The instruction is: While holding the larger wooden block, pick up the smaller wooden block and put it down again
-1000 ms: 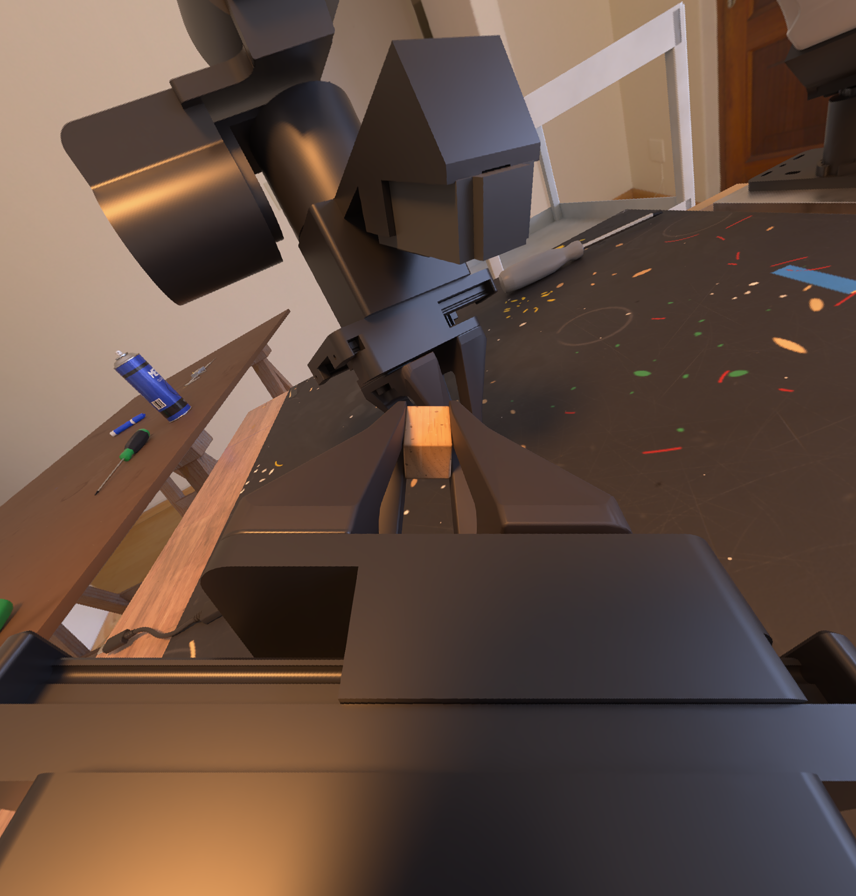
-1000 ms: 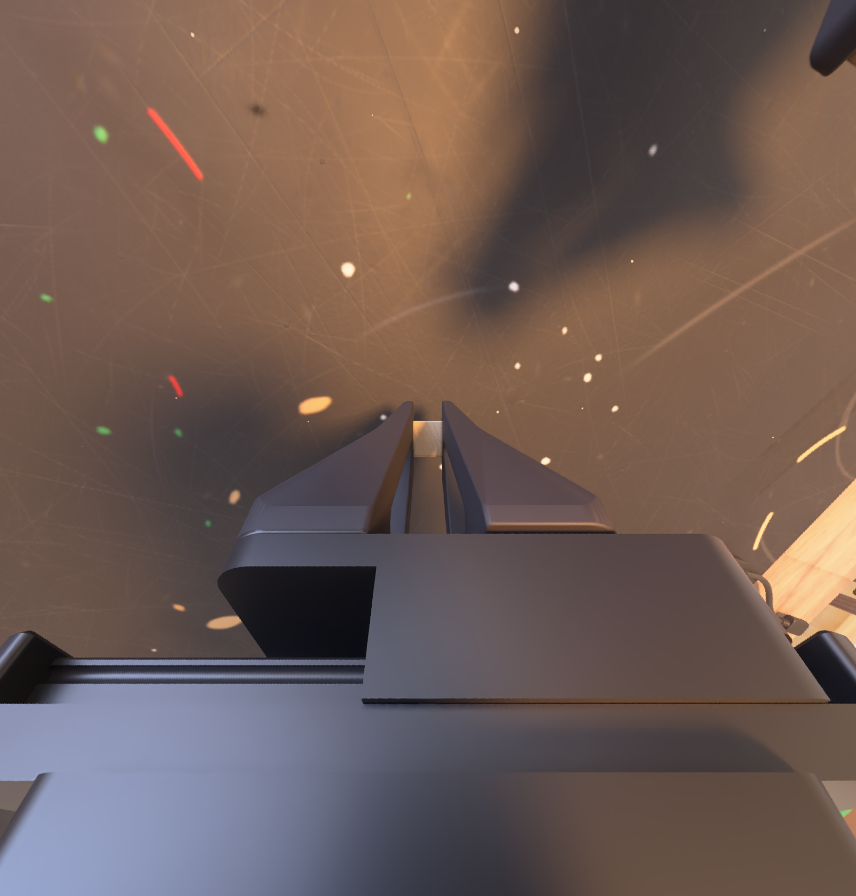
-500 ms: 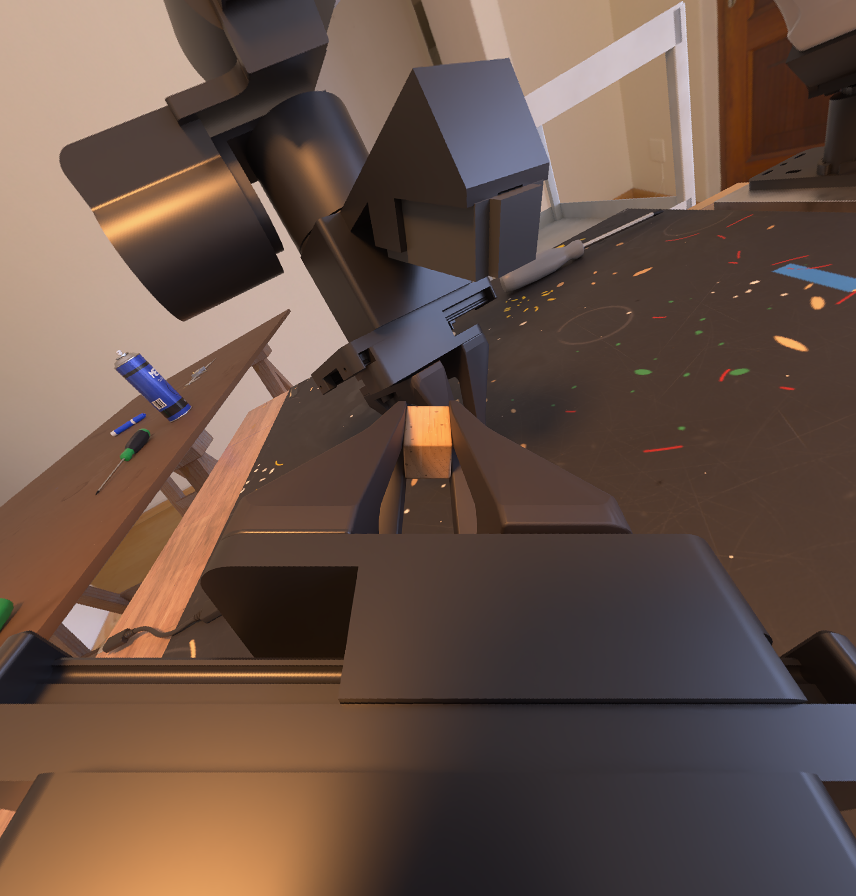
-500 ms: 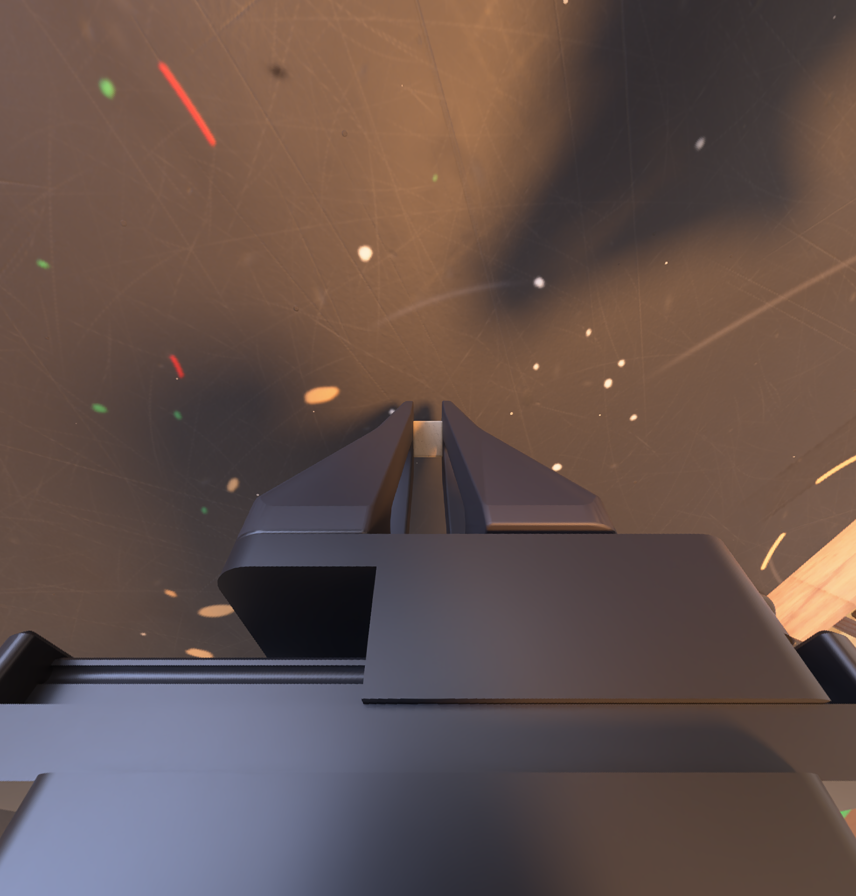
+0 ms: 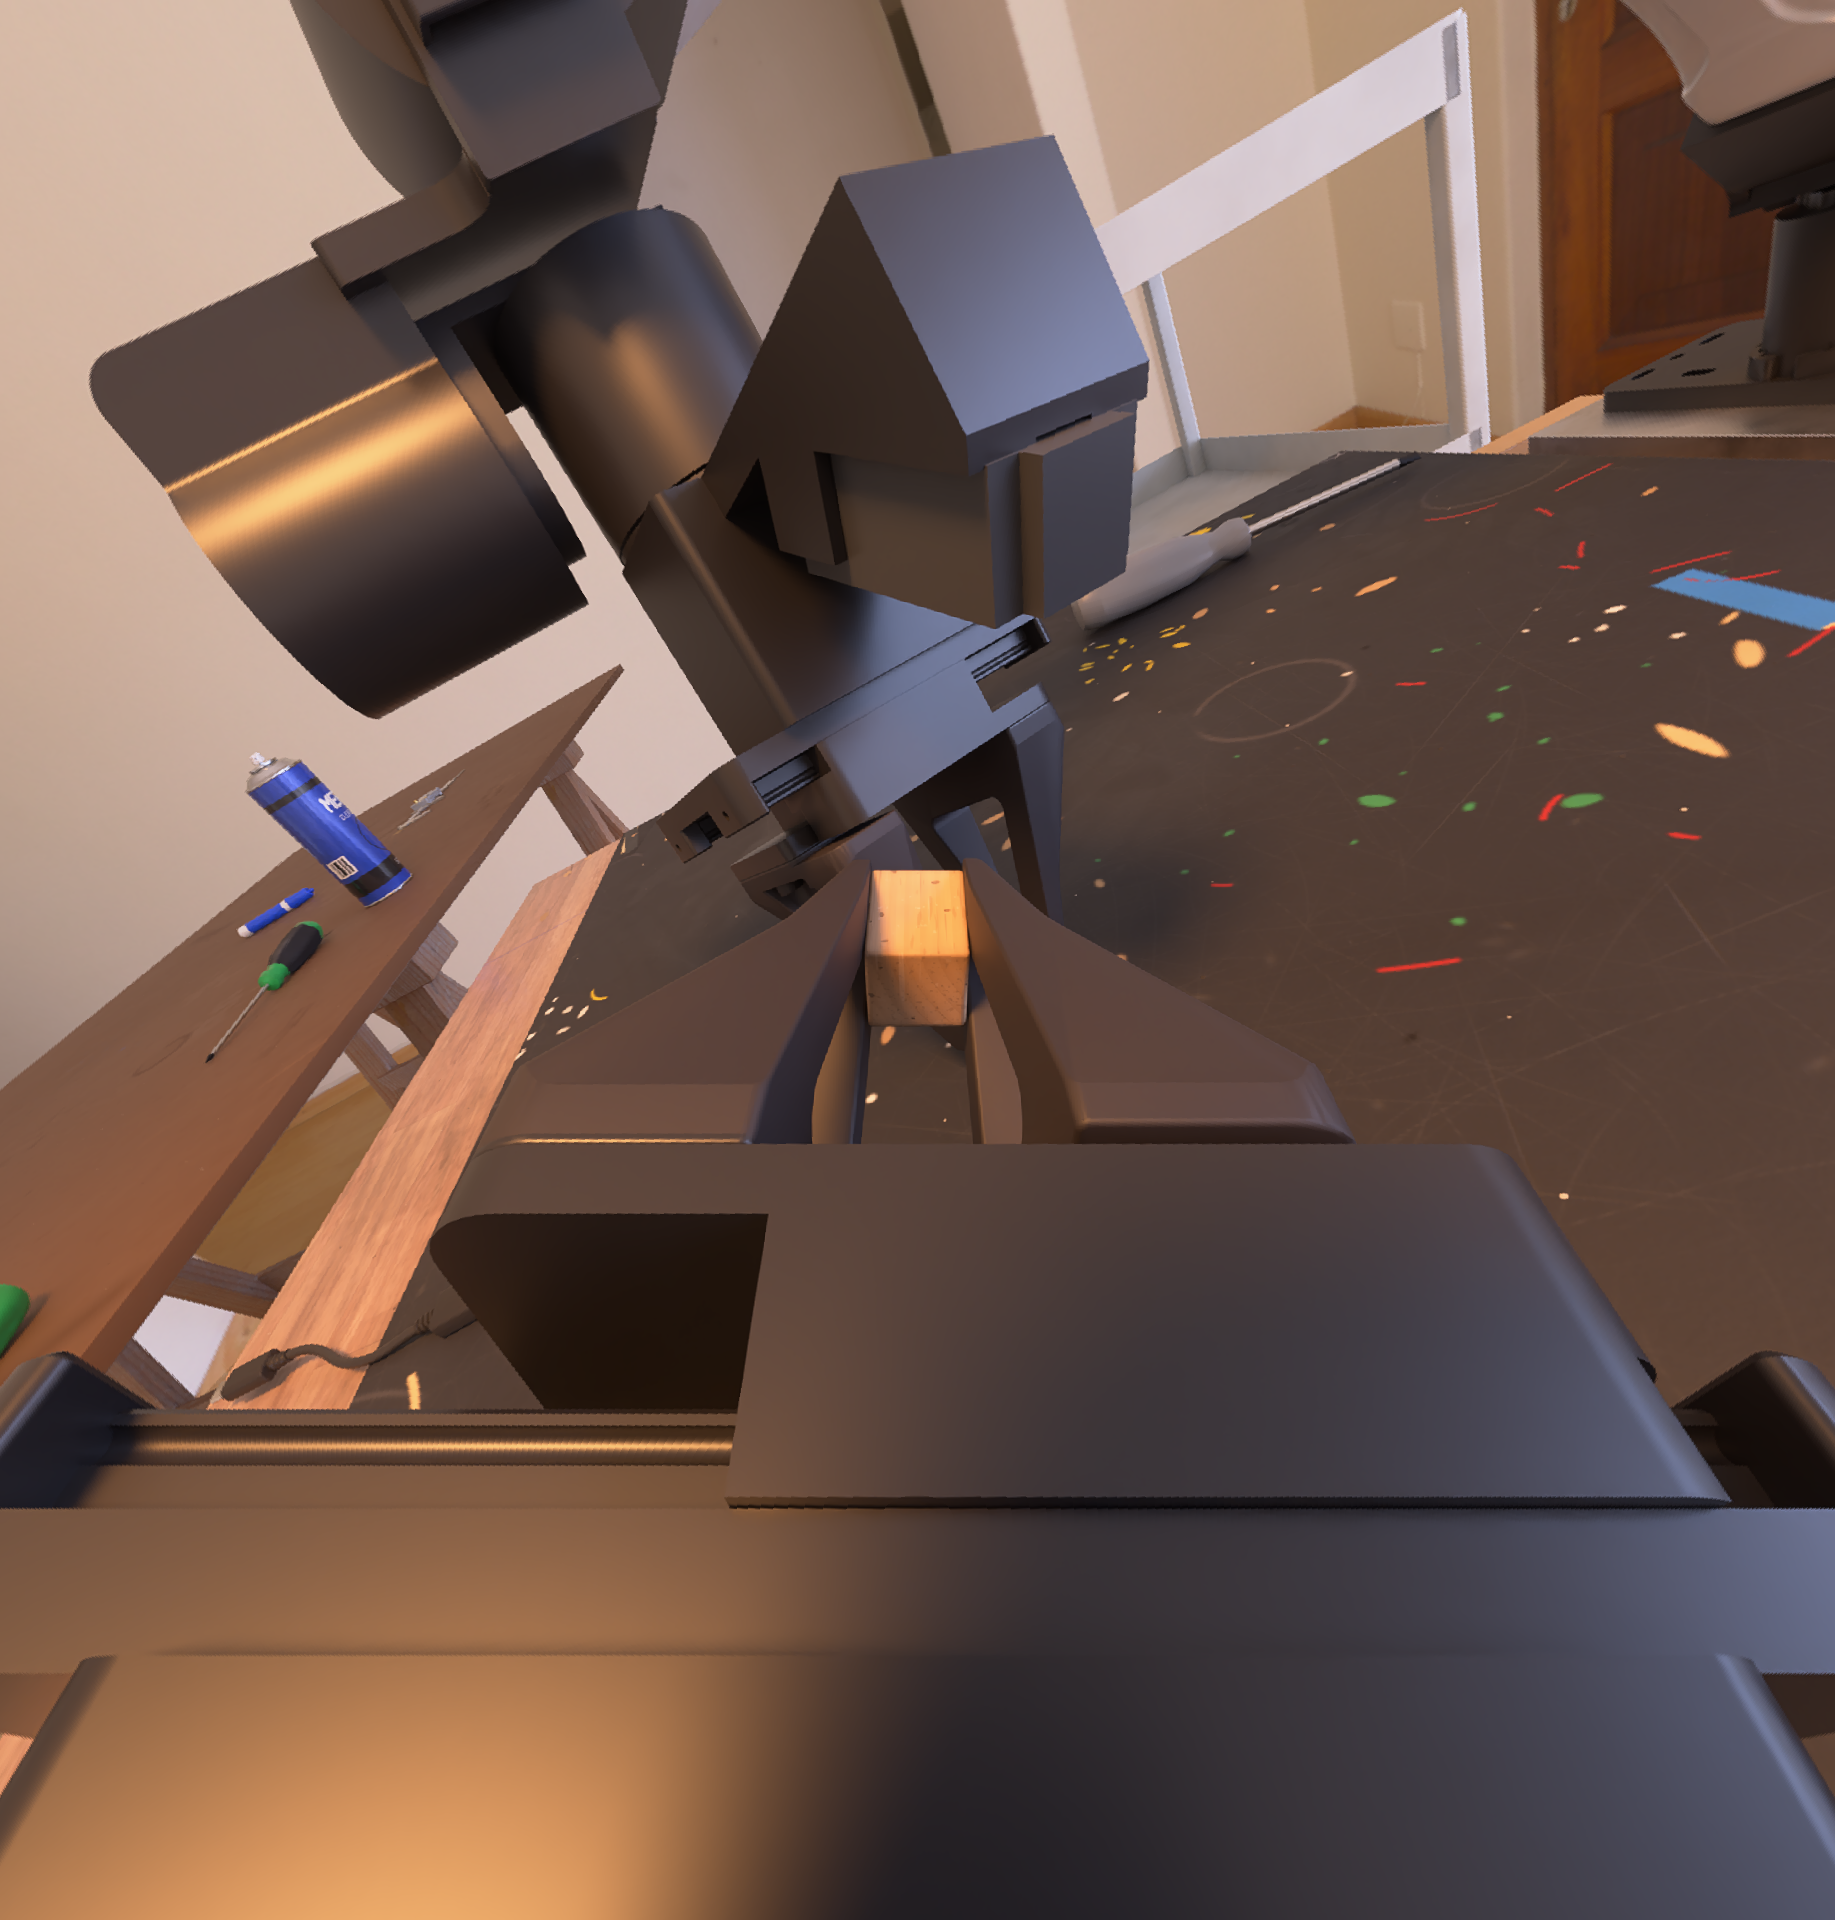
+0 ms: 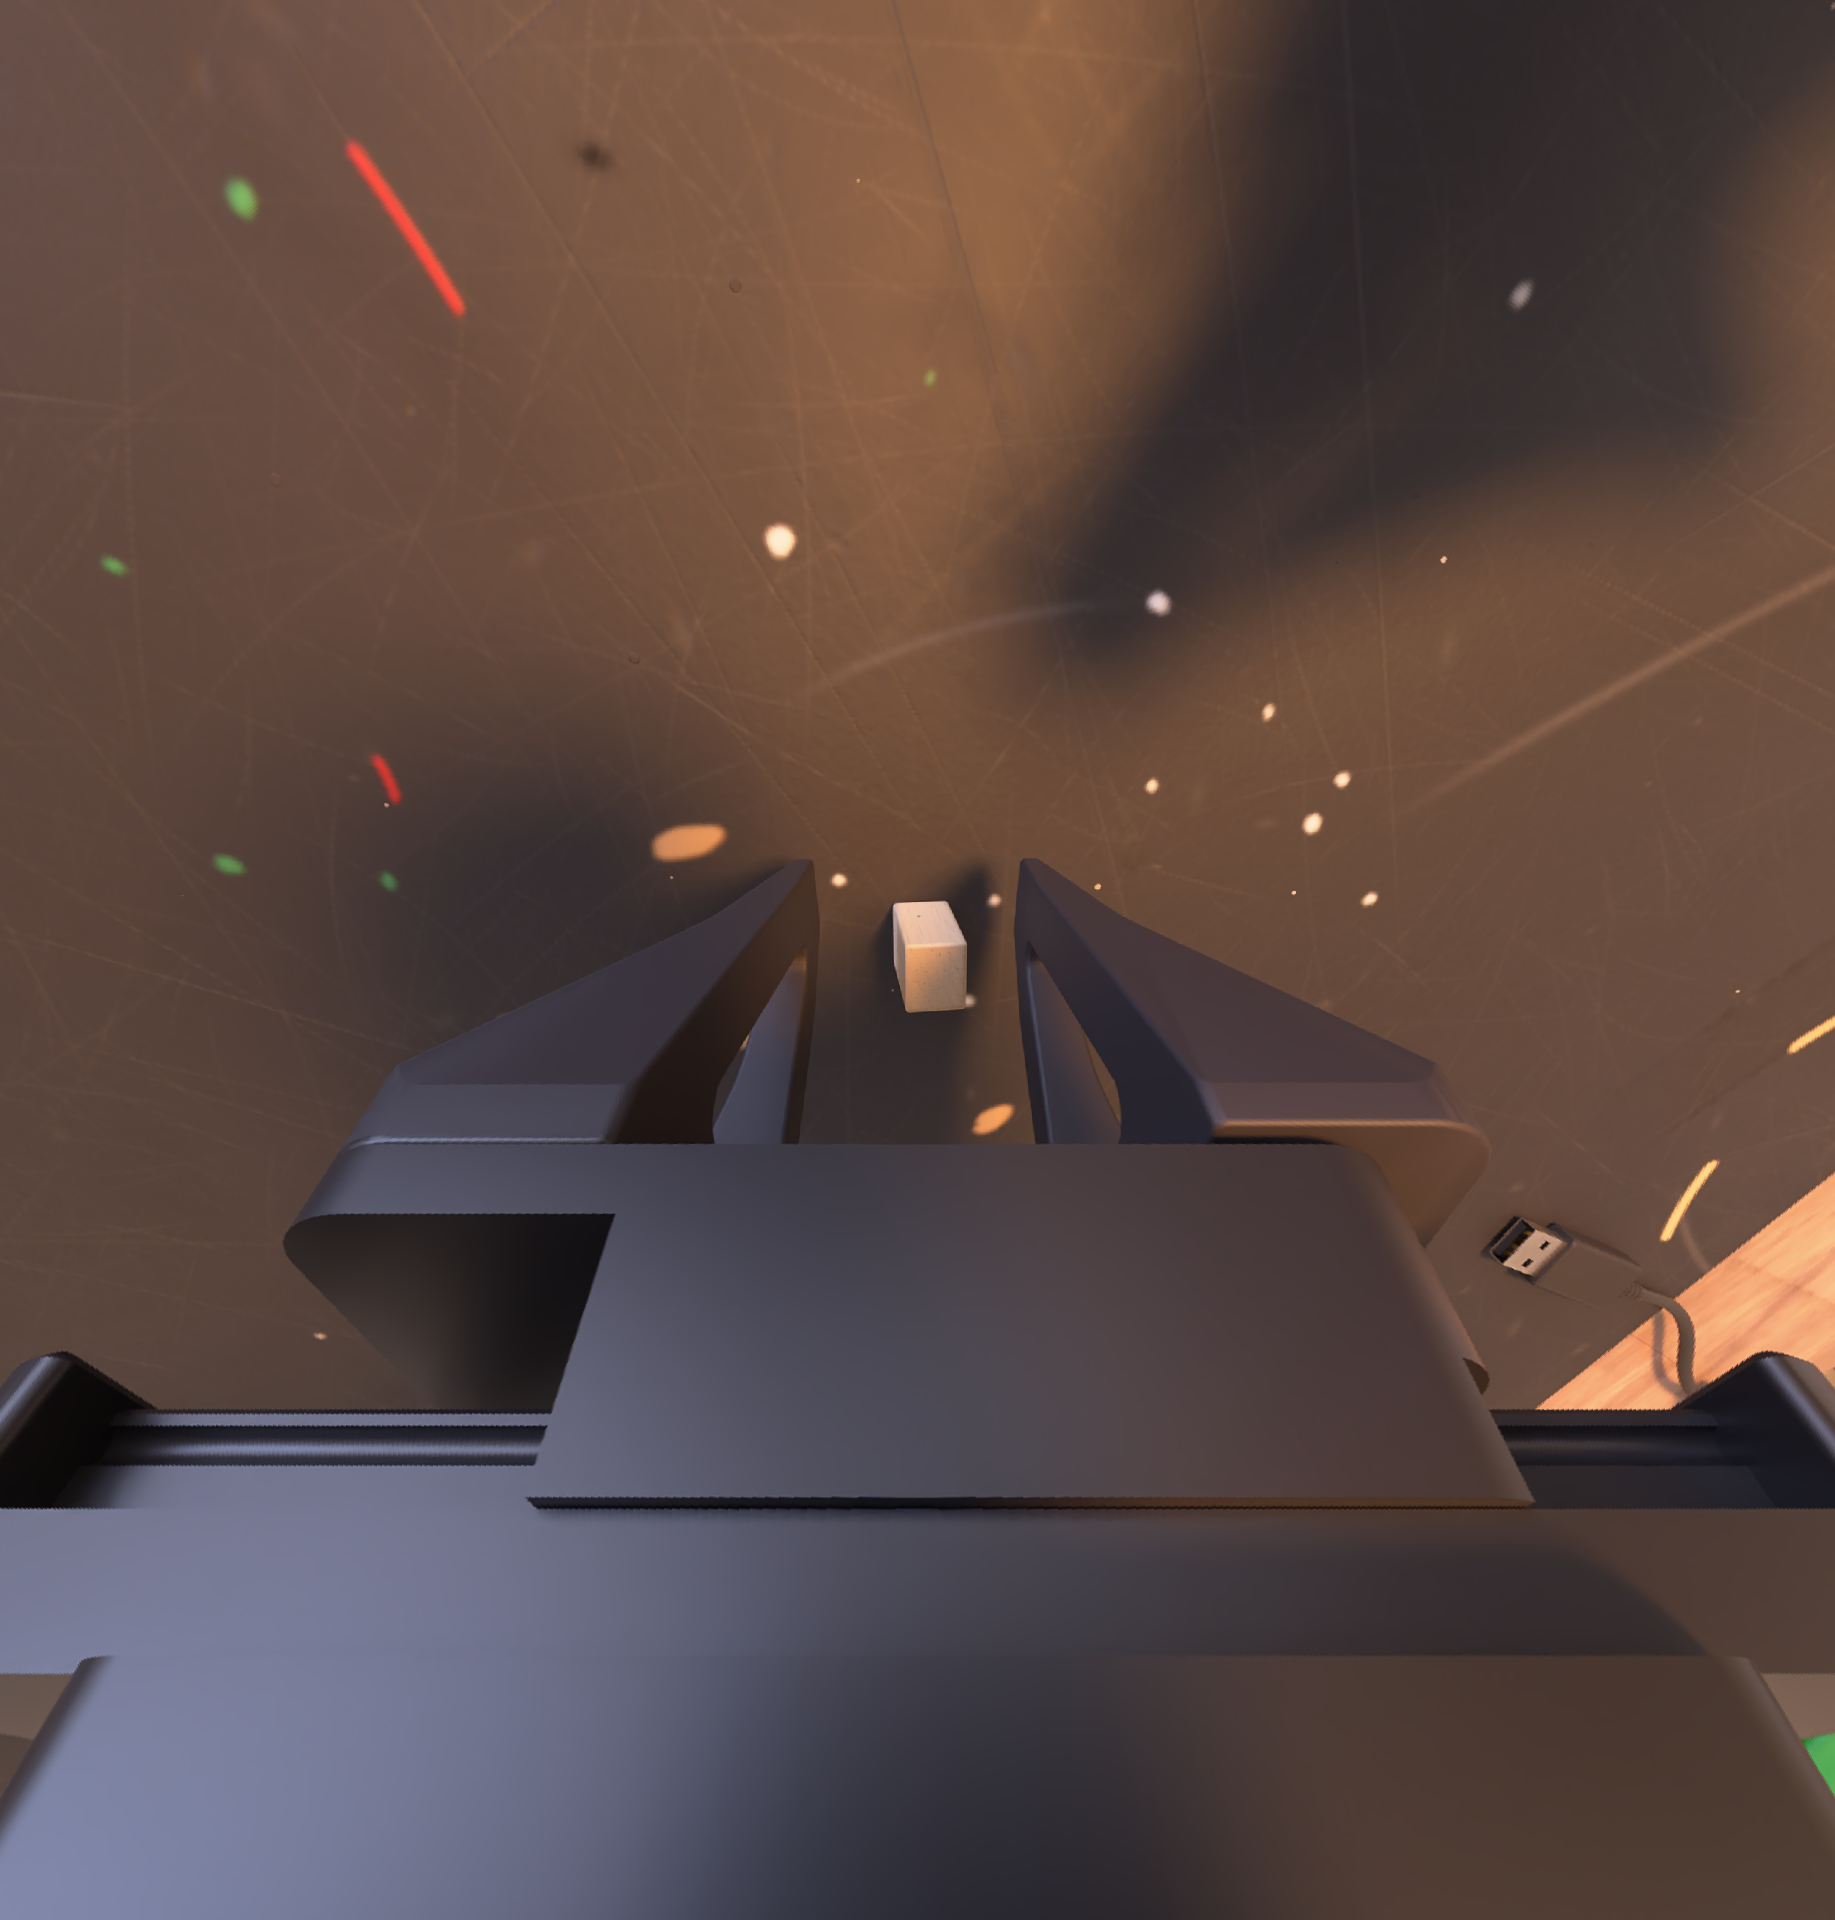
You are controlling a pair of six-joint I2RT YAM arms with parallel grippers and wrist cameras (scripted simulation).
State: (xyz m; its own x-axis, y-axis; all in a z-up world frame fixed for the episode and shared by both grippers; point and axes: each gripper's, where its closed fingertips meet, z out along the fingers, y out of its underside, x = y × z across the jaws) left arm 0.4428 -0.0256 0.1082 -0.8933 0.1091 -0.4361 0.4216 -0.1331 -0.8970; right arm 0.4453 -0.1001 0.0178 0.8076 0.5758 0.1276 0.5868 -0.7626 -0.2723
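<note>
In the left wrist view my left gripper (image 5: 918,883) is shut on the larger wooden block (image 5: 917,945), a light tan cube held above the dark table. The right arm (image 5: 871,499) stands just behind it, fingers pointing down at the table. In the right wrist view my right gripper (image 6: 915,883) is open, its fingers spread apart. The smaller wooden block (image 6: 929,956), pale and whitish, sits on the dark table between the two fingers, touching neither.
The table is a dark, scratched mat (image 6: 684,468) with paint flecks. A USB cable (image 6: 1536,1252) lies near its wooden edge (image 6: 1744,1320). A grey-handled screwdriver (image 5: 1162,566) lies at the far side. A side bench (image 5: 165,1039) holds a blue spray can (image 5: 321,826), marker and green screwdriver.
My right gripper has opened and let go of the smaller block, which now rests on the table between the fingers. My left gripper still holds the larger block, unmoved.
</note>
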